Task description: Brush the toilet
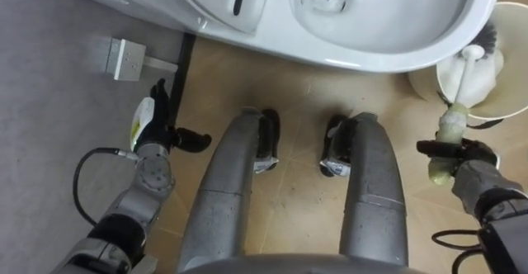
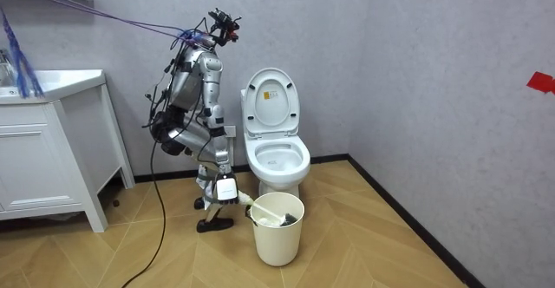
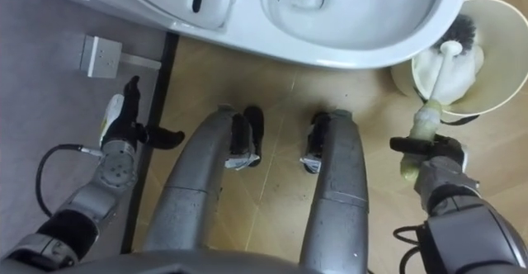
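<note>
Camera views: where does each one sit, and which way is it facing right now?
Left eye view: on the robot's head, looking down at the toilet; shows both legs, the open left robot hand, and the right robot hand gripping the toilet brush, whose head sits in the bucket.
Right eye view: same head, slightly to the side, same downward look and body parts.
Room view: stands off in the room, facing the toilet; whole robot bent beside it.
All three share toilet and bucket.

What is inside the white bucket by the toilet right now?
The toilet brush: dark bristles and a white part low in the bucket, its handle held by the right hand. The bucket's bottom is covered.
</note>
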Tool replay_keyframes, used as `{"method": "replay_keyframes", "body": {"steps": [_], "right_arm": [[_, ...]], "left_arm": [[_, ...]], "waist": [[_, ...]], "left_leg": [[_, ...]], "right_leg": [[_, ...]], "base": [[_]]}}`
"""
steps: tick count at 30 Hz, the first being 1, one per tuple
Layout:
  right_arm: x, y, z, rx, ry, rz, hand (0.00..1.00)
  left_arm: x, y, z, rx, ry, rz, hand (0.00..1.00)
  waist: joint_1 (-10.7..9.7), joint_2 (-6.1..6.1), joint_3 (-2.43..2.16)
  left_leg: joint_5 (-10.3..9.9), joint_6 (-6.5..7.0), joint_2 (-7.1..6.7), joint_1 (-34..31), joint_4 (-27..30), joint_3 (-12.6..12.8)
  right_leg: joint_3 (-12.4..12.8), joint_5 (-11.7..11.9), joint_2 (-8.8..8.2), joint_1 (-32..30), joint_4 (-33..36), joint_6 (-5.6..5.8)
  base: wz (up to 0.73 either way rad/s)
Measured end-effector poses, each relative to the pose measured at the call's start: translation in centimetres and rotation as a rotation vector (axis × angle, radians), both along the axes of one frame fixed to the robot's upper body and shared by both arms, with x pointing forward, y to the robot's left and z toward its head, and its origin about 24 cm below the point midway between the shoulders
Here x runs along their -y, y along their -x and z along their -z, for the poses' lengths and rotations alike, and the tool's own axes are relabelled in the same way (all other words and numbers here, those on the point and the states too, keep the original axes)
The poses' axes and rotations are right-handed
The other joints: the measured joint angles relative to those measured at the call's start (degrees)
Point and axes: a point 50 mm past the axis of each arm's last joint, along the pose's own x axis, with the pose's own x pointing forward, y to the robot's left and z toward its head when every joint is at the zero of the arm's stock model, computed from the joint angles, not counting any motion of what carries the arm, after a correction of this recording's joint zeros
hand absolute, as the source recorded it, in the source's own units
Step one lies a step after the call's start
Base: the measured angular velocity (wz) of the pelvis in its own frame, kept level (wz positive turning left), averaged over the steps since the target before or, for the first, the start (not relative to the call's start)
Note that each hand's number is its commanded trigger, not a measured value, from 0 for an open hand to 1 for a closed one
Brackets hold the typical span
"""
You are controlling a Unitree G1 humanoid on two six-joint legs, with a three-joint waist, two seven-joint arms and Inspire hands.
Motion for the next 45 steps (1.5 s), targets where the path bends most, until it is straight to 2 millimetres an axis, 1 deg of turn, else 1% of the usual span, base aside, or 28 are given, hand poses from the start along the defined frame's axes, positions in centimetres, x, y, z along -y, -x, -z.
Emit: {"method": "replay_keyframes", "body": {"steps": [6,16,19,22,23,24,26,27,29,31,35,36,38,39,41,43,45], "right_arm": [[-0.2,0.0,0.1,0.039,-0.068,0.079,1.00],[-0.2,0.1,0.2,0.039,-0.071,0.080,1.00],[-0.2,0.5,0.4,0.039,-0.093,0.095,1.00],[-0.3,1.0,0.8,0.049,-0.131,0.129,1.00],[-0.5,1.0,0.9,0.055,-0.145,0.143,1.00],[-0.6,1.2,1.0,0.055,-0.156,0.155,1.00],[-0.8,1.6,1.3,0.050,-0.169,0.169,1.00],[-0.9,1.9,1.5,0.045,-0.176,0.174,1.00],[-1.3,2.2,1.8,0.047,-0.199,0.192,1.00],[-1.6,2.4,2.1,0.044,-0.217,0.194,1.00],[-1.7,4.3,3.0,0.018,-0.252,0.220,1.00],[-1.9,4.9,3.3,0.008,-0.263,0.234,1.00],[-2.3,5.7,3.8,0.006,-0.291,0.275,1.00],[-2.4,6.3,4.0,0.008,-0.306,0.310,1.00],[-2.2,6.8,4.2,0.039,-0.333,0.382,1.00],[-2.3,7.4,4.3,0.069,-0.345,0.437,1.00],[-2.6,8.7,4.8,0.065,-0.339,0.472,1.00]], "left_arm": [[-0.2,0.1,0.0,-0.005,-0.016,0.013,0.00],[0.2,0.1,-0.3,0.018,-0.005,0.016,0.00],[0.2,0.3,0.0,0.004,0.022,-0.001,0.00],[0.2,0.7,0.3,-0.011,0.038,0.002,0.00],[0.1,1.0,0.4,-0.020,0.037,0.000,0.00],[0.2,1.2,0.6,-0.027,0.040,-0.001,0.00],[0.2,1.5,0.7,-0.035,0.041,-0.001,0.00],[0.2,1.7,0.9,-0.043,0.041,-0.004,0.00],[0.0,2.1,1.3,-0.061,0.039,-0.011,0.00],[-0.1,2.6,1.7,-0.083,0.038,-0.011,0.00],[-0.5,3.2,2.2,-0.108,0.041,-0.012,0.00],[-0.7,3.5,2.4,-0.116,0.041,-0.022,0.00],[-1.1,3.9,2.5,-0.124,0.047,-0.040,0.00],[-1.3,4.4,2.7,-0.136,0.052,-0.052,0.00],[-1.9,5.0,2.8,-0.138,0.055,-0.081,0.00],[-2.7,6.0,2.9,-0.145,0.044,-0.116,0.00],[-3.3,6.9,2.8,-0.145,0.020,-0.124,0.00]], "waist": [[-0.08,0.00,0.00],[-0.23,-0.01,-0.02],[-0.32,-0.03,-0.02],[-0.21,-0.06,-0.02],[-0.20,-0.06,-0.02],[-0.37,-0.08,-0.01],[-0.56,-0.25,-0.04],[-0.85,-0.29,-0.03],[-1.54,-0.59,-0.02],[-2.12,-0.87,-0.03],[-2.23,-1.78,-0.12],[-2.14,-2.22,-0.30],[-2.34,-2.57,-0.34],[-2.49,-2.76,-0.45],[-2.70,-3.09,-0.65],[-3.52,-3.62,-0.97],[-4.44,-3.84,-1.35]], "left_leg": [[-0.09,0.28,-0.07,0.00,0.02,0.10],[-0.07,0.42,0.12,0.62,0.07,0.18],[-0.12,0.42,0.23,2.73,-0.54,0.22],[-0.05,0.30,0.72,5.49,-2.38,0.19],[0.11,0.02,0.95,6.63,-3.41,-0.07],[0.41,-0.16,1.02,7.98,-4.77,-0.19],[1.28,-0.10,0.97,10.32,-7.44,-0.23],[1.97,0.23,0.93,12.27,-9.32,-0.25],[2.67,0.41,0.79,15.46,-12.19,-0.07],[3.10,0.49,0.80,18.67,-14.49,-0.06],[3.45,0.75,0.87,25.68,-19.05,-0.25],[3.45,0.75,0.92,27.71,-20.38,-0.26],[3.45,0.76,0.99,30.94,-22.15,-0.54],[3.43,0.79,1.00,32.93,-23.25,-0.58],[3.51,0.94,0.86,35.71,-25.06,-0.58],[3.54,0.98,0.86,38.73,-26.78,-0.61],[3.56,0.94,0.85,43.05,-29.36,-1.27]], "right_leg": [[-0.03,-0.05,0.00,0.01,-0.01,0.10],[0.17,-0.02,0.03,0.64,-0.09,0.09],[0.19,0.00,0.20,2.71,-0.79,0.08],[-0.16,0.57,0.53,5.60,-3.11,0.06],[-0.33,1.13,1.13,6.86,-4.60,0.00],[-0.49,1.65,1.18,8.33,-6.10,0.13],[-0.57,2.59,1.47,10.59,-8.81,0.34],[-0.56,3.29,1.86,12.53,-10.75,0.66],[-0.61,3.85,1.97,15.64,-13.37,1.01],[-0.94,4.34,1.98,18.89,-15.86,1.11],[-1.62,4.99,2.31,26.31,-21.10,1.69],[-1.68,5.14,2.47,28.39,-22.62,1.91],[-1.85,5.37,2.87,31.88,-24.96,2.22],[-2.07,5.45,2.92,34.01,-26.30,2.36],[-2.14,5.54,2.85,36.77,-27.91,2.57],[-2.15,5.38,2.82,39.72,-29.31,2.88],[-3.46,5.53,3.05,44.80,-32.81,2.95]], "base": [[0.00],[0.00],[-0.04],[-0.09],[-0.14],[-0.10],[0.00],[0.00],[-0.02],[-0.05],[0.00],[0.00],[0.00],[0.00],[0.02],[0.06],[0.13]]}}
